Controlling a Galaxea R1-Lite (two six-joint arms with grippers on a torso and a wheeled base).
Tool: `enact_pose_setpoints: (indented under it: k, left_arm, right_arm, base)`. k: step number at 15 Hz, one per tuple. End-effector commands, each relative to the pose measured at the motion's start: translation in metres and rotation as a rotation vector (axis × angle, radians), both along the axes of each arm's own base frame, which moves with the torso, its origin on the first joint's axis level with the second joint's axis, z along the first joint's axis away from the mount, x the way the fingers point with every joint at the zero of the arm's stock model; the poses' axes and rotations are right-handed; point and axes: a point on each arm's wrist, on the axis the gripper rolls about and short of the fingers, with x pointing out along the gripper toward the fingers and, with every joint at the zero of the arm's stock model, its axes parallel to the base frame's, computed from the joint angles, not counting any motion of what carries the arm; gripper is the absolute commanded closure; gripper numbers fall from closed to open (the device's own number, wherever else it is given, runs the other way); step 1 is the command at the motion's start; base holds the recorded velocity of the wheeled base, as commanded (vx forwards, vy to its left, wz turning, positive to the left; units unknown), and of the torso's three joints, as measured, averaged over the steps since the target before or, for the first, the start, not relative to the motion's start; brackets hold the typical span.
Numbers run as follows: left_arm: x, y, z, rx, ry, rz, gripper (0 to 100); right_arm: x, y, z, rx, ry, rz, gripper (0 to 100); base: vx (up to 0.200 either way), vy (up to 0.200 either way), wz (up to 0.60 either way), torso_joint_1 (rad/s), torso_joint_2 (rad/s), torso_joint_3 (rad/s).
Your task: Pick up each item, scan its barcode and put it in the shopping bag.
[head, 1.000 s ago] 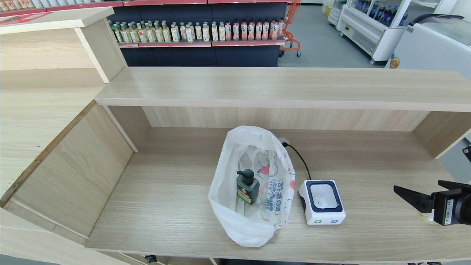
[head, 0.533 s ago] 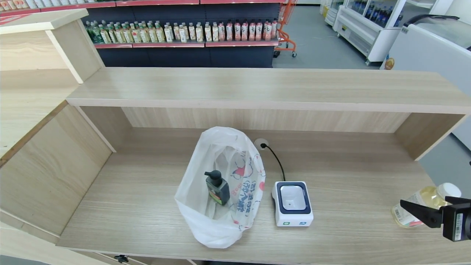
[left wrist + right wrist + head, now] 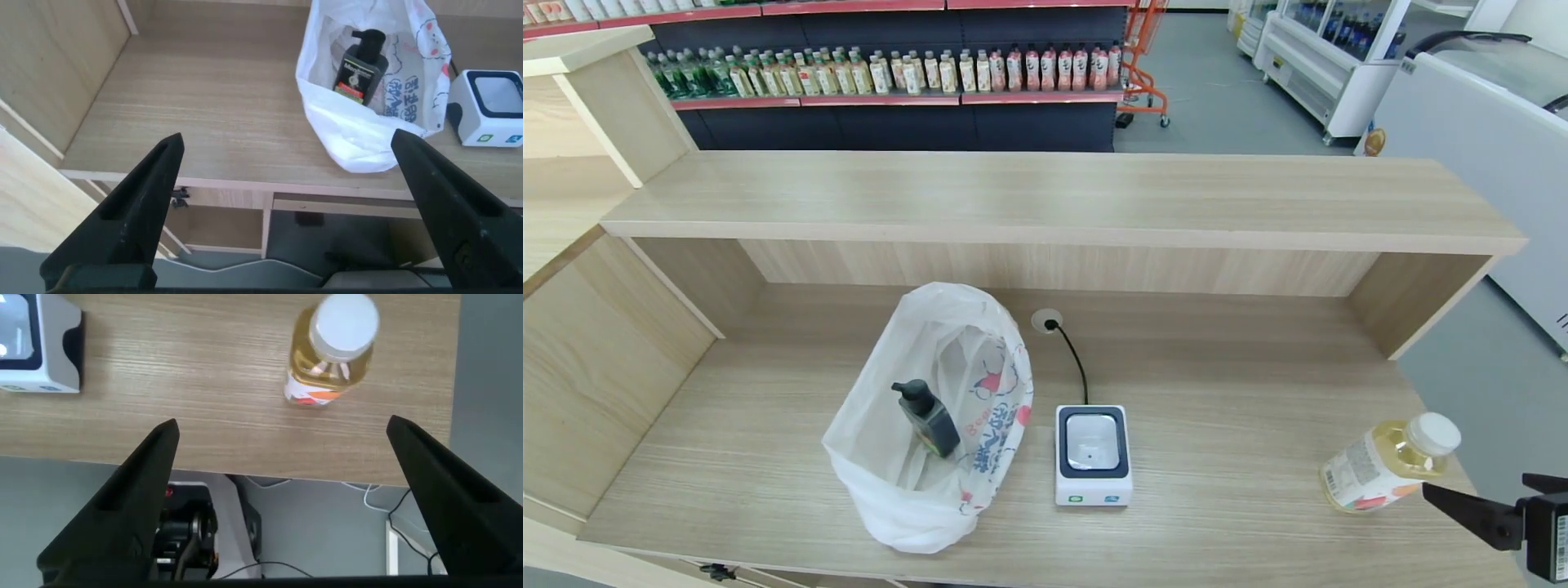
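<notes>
Shopping bag (image 3: 882, 490) on bench (image 3: 1258, 392) holding dark pump bottle (image 3: 929, 420), scanner (image 3: 1093, 453) just beside it, yellow drink bottle (image 3: 1388, 464) near bench end, left gripper (image 3: 288, 137) and right gripper (image 3: 282, 423) jaws apart

**Colours and markings at the checkout counter**

- Counter (image 3: 1241, 425): pale wood with a fine straight grain.
- Shopping bag (image 3: 894, 506): milky white and half see-through. It is printed with a red and blue cartoon and blue lettering.
- Pump bottle (image 3: 934, 425): dark green-black with a black pump. The label has a red and green patch.
- Scanner (image 3: 1092, 488): white body with a navy frame round a grey window. One green mark and one blue mark on its front.
- Cable (image 3: 1075, 359): black.
- Drink bottle (image 3: 1384, 465): pale yellow liquid, white cap, whitish label with an orange-red band.
- Left gripper (image 3: 288, 137) and right gripper (image 3: 282, 425): both matte black.
- Shelf rail (image 3: 890, 100): red.
- Trolley (image 3: 1145, 82): orange.
</notes>
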Motion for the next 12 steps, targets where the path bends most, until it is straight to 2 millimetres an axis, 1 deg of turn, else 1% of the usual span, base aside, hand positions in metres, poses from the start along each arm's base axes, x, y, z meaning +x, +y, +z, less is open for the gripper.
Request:
enact_pose_setpoints:
  k: [1,4,10,12]
  left_arm:
    - [0.000,0.000,0.000,0.001,0.000,-0.001,0]
    - [0.000,0.000,0.000,0.004,-0.001,-0.001,0]
    - [0.000,0.000,0.000,0.007,-0.001,-0.001,0]
    - [0.000,0.000,0.000,0.007,-0.001,-0.001,0]
  right_arm:
    - [-0.010,0.002,0.002,0.003,-0.018,0.021,0]
    - [-0.017,0.003,0.001,0.003,-0.014,0.035,0]
    - [-0.021,0.003,0.002,0.003,-0.028,0.032,0]
    - [-0.023,0.002,0.002,0.004,-0.034,0.029,0]
  base:
    - [0.000,0.000,0.00,0.000,0.00,0.000]
    - [0.000,0.000,0.00,0.000,0.00,0.000]
    - [-0.200,0.000,0.00,0.008,0.00,0.001]
    - [0.000,0.000,0.00,0.000,0.00,0.000]
